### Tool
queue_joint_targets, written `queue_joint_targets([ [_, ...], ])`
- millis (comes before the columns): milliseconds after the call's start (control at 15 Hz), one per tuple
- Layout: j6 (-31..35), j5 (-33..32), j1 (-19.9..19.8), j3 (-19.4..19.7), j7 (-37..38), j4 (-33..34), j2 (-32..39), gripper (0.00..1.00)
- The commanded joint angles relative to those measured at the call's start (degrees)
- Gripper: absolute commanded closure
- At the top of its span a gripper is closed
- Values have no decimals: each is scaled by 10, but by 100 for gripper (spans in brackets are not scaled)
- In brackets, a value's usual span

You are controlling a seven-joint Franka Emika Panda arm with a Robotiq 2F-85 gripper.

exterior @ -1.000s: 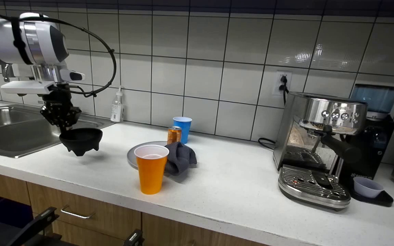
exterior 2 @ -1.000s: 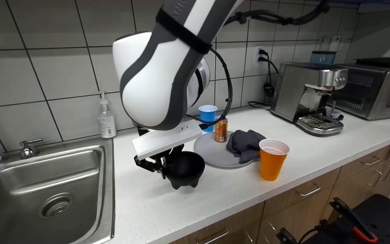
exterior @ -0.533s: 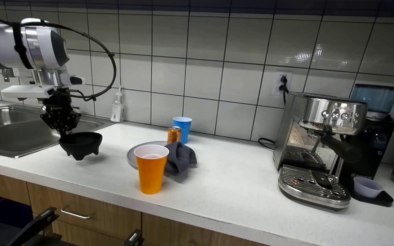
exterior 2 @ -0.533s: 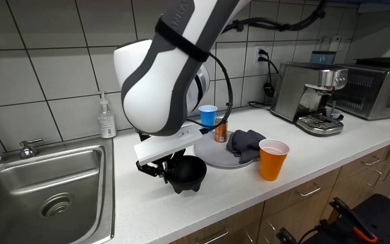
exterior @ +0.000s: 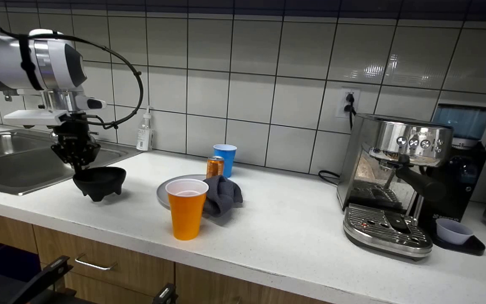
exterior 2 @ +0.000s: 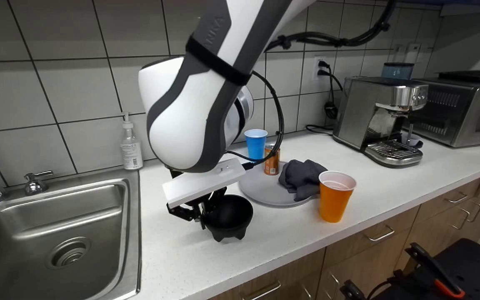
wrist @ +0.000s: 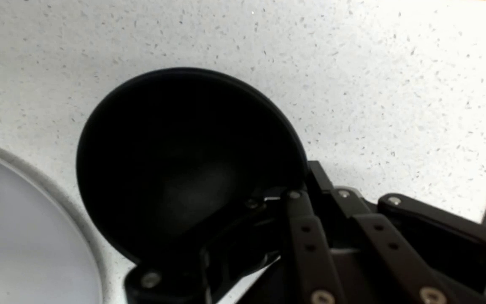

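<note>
In the wrist view, the gripper clamps the black bowl near three o'clock, presumably so its mouth faces upward.

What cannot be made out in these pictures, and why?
Wrist view: lower right of the round black bowl, behind the black jointed gripper.
Both exterior views: bottom inside the orange plastic cup, hidden by its wall.
Both exterior views: print on the clear plastic pump bottle, too small.
In an exterior view: right side of the boxy silver appliance, cut by the edge.
</note>
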State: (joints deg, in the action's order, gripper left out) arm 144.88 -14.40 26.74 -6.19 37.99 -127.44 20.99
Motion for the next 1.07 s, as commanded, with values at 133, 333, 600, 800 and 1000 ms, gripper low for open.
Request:
queue_joint_targets([
  [133, -27, -7, 10, 3, 20, 32, 18, 98],
  [333, -29, -11, 14, 5, 20, 38, 24, 87],
  [600, -31, -12, 18, 6, 22, 42, 23, 54],
  [800, -30, -8, 15, 5, 21, 39, 14, 33],
  [1000, -27, -5, 11, 5, 17, 32, 0, 10],
])
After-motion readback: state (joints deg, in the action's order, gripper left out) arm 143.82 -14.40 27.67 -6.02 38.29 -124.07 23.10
